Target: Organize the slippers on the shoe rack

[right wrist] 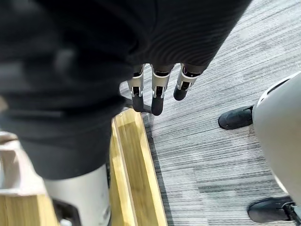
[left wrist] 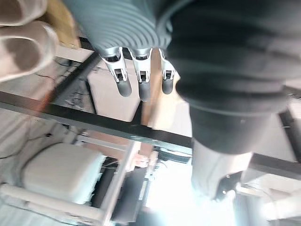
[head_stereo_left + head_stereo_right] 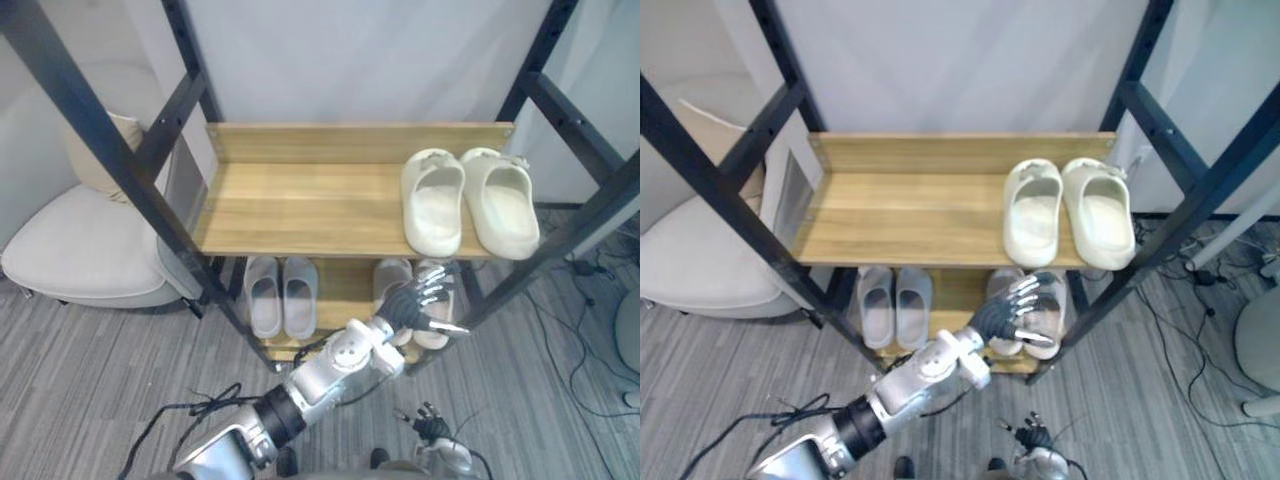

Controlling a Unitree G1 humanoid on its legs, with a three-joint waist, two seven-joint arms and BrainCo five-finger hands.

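A cream pair of slippers [image 3: 468, 200] lies side by side at the right end of the wooden top shelf [image 3: 300, 210]. On the lower shelf a grey pair [image 3: 281, 295] sits at the left and a pale beige pair [image 3: 1048, 325] at the right. My left hand [image 3: 420, 300] reaches in over the beige pair with its fingers straight and spread, holding nothing. A pale slipper [image 2: 23, 37] shows past its fingers [image 2: 141, 87] in the left wrist view. Low by the floor, in front of the rack, my right hand [image 3: 430, 428] hangs with relaxed straight fingers [image 1: 157, 99] near the lower shelf's edge [image 1: 134, 165].
Black metal posts [image 3: 90, 120] slant up on both sides of the rack and cross in front of the shelves. A white cushioned chair [image 3: 80, 250] stands close to the left. Cables [image 3: 580, 330] lie on the grey floor at the right.
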